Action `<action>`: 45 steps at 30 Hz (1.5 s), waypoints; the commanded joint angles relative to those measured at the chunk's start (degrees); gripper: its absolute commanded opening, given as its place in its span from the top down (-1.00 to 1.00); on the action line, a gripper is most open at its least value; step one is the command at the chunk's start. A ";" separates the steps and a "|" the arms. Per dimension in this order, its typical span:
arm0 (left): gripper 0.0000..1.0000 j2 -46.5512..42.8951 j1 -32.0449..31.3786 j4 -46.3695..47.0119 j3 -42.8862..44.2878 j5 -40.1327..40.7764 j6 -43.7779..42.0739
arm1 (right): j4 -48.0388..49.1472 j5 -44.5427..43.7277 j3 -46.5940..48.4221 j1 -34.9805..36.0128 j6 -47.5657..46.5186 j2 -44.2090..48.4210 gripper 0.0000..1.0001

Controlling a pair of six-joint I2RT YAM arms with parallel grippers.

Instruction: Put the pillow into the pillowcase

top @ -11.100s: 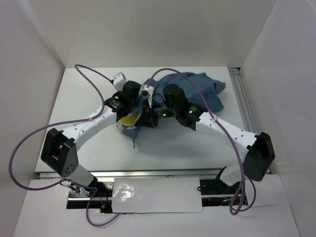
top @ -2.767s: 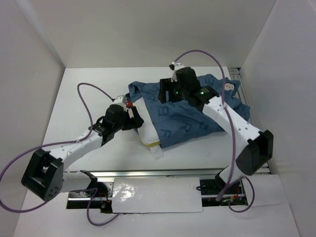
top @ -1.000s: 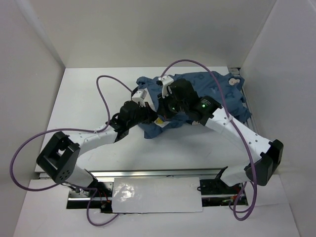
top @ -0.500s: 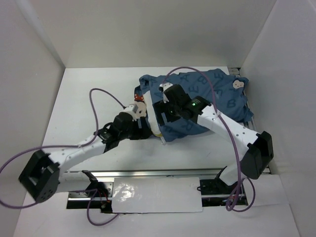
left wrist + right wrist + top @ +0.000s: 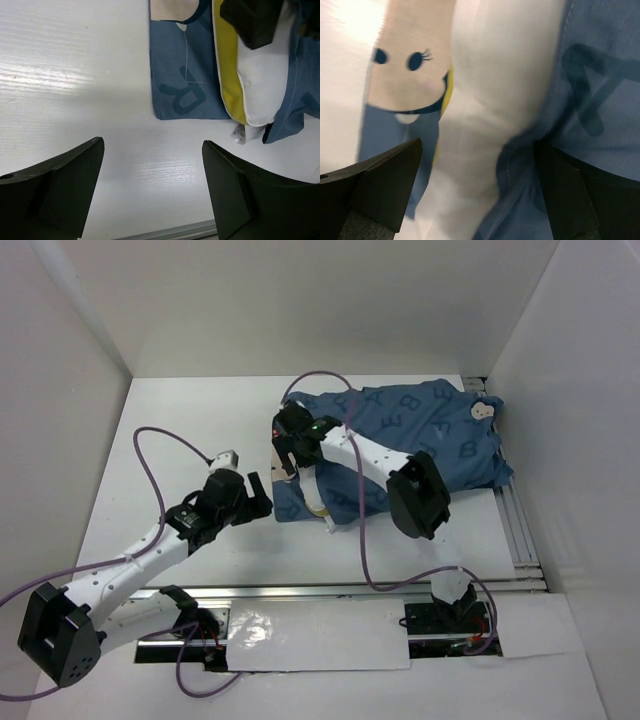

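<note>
Pillow (image 5: 316, 492) is mostly inside the pillowcase (image 5: 420, 435). Its white end with yellow piping pokes out of the case mouth at the left, near-left corner showing a small tag. The bundle lies on the far right part of the table (image 5: 180, 430).

Right gripper (image 5: 284, 452) sits at the case mouth, directly over the exposed pillow end. Jaws spread wide, nothing clamped. In the right wrist view the white pillow (image 5: 490, 75) fills the gap between the fingers, with pillowcase fabric (image 5: 600, 100) on one side and a printed mouse face (image 5: 410, 75) on the other. Can't tell if the fingers touch the fabric.

Left gripper (image 5: 262, 495) is over bare table (image 5: 75, 75), just beside the case's near-left corner and apart from it. Jaws wide, empty. In the left wrist view the pillow end (image 5: 262, 85) and pillowcase (image 5: 182, 65) lie beyond the fingertips, not between them.
</note>
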State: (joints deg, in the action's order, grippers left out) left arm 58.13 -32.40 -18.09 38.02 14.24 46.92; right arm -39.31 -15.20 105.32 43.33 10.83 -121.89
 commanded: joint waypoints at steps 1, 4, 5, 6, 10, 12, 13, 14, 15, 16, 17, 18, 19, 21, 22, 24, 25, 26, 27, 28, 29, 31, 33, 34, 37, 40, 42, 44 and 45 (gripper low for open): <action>-0.84 -0.12 1.38 0.77 0.56 0.00 -0.77 | -4.61 -7.81 5.58 0.53 1.03 -5.19 -1.00; -0.71 1.20 2.52 2.79 1.09 -1.93 -2.08 | -7.35 -13.09 5.60 0.53 2.79 -7.67 0.60; -0.66 2.07 3.13 4.10 1.09 -2.54 -2.09 | -7.36 -14.58 5.60 0.53 3.75 -7.67 1.00; -0.55 3.29 3.14 5.07 1.70 -3.94 -3.57 | -6.84 -15.55 4.47 1.05 3.76 -4.71 1.00; -0.41 6.99 3.66 13.24 3.71 -9.39 -8.23 | 2.11 -7.70 -0.72 0.44 1.13 7.84 1.00; -0.41 11.03 3.66 17.88 5.13 -12.72 -9.38 | 6.43 1.43 -2.66 -1.49 0.51 15.14 1.00; -0.41 12.61 3.66 19.22 6.96 -13.27 -9.39 | 7.48 4.01 -3.18 -2.37 -0.01 17.10 1.00; -0.39 14.19 3.66 20.27 8.11 -13.97 -9.91 | 8.19 6.30 -3.19 -4.03 -0.02 18.86 1.00; -0.39 17.34 3.66 21.33 9.34 -14.59 -9.91 | 8.20 8.76 -3.80 -4.74 -0.54 20.18 1.00; -0.37 18.94 3.14 22.12 11.96 -14.59 -9.91 | 8.20 12.70 -3.80 -5.62 -0.55 22.20 1.00; -0.37 20.43 3.14 22.91 13.47 -14.59 -9.91 | 6.98 14.39 -3.80 -7.19 -1.07 22.83 1.00; -0.33 23.23 3.14 22.92 14.79 -14.59 -9.91 | 6.97 16.32 -3.80 -7.82 -1.07 23.44 1.00; -0.33 24.56 2.61 22.92 16.11 -13.98 -9.22 | 6.36 20.09 -3.80 -8.61 -1.07 23.97 1.00; -0.33 27.98 2.61 23.62 19.10 -13.19 -8.51 | 6.35 23.88 -3.80 -10.54 -0.47 24.77 1.00; -0.33 29.14 2.61 24.23 19.72 -12.32 -7.38 | 6.35 26.95 -3.80 -11.16 -0.46 25.29 1.00; -0.37 32.12 2.61 24.85 22.35 -11.08 -5.70 | 6.35 30.73 -3.80 -12.30 -0.46 25.90 1.00; -0.41 32.13 2.00 24.85 22.36 -10.55 -4.83 | 6.35 31.72 -3.80 -12.31 -0.46 25.91 1.00; -0.49 33.53 1.99 26.59 22.97 -10.55 -4.82 | 5.83 32.68 -3.80 -13.00 -0.46 25.91 1.00; -0.70 34.15 1.21 27.92 22.98 -9.16 -4.82 | 5.04 33.56 -3.11 -13.01 -0.46 25.91 1.00; -0.70 34.16 1.20 29.15 22.98 -9.14 -5.34 | 5.03 34.09 -3.10 -13.53 -0.46 25.91 1.00; -0.95 35.03 1.20 30.03 22.98 -9.66 -6.04 | 5.03 34.10 -3.10 -13.54 -0.46 26.60 1.00; -1.00 36.52 0.15 30.04 23.59 -9.67 -6.05 | 5.03 35.24 -3.71 -13.54 0.06 27.13 1.00; -1.00 38.19 -0.64 31.09 24.29 -9.15 -6.05 | 6.16 37.95 -4.33 -14.15 0.68 27.84 1.00; -1.00 38.81 -1.17 33.18 24.29 -9.75 -6.05 | 6.70 39.01 -4.33 -14.85 1.47 28.45 1.00; -1.00 39.86 -1.87 39.33 22.11 -9.76 -6.57 | 7.41 43.05 -4.86 -15.38 2.87 28.98 1.00; -1.00 39.87 -4.85 49.71 18.15 -5.03 -6.57 | 9.16 49.02 -5.91 -16.00 4.02 30.03 1.00; -1.00 41.71 -7.14 52.79 18.14 1.48 -8.15 | 11.26 55.43 -5.91 -16.69 6.21 30.57 1.00; -1.00 43.90 -8.28 54.03 19.19 3.94 -8.68 | 13.46 60.00 -6.44 -17.32 7.97 31.09 1.00; -1.00 45.83 -8.29 54.56 19.20 3.95 -7.64 | 14.77 64.29 -6.44 -17.84 10.15 31.70 1.00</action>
State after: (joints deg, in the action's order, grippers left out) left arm 99.98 -38.17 26.57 56.03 13.39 40.75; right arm -37.30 28.69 97.65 24.32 14.11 -95.77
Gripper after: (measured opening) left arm 0.996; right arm 0.079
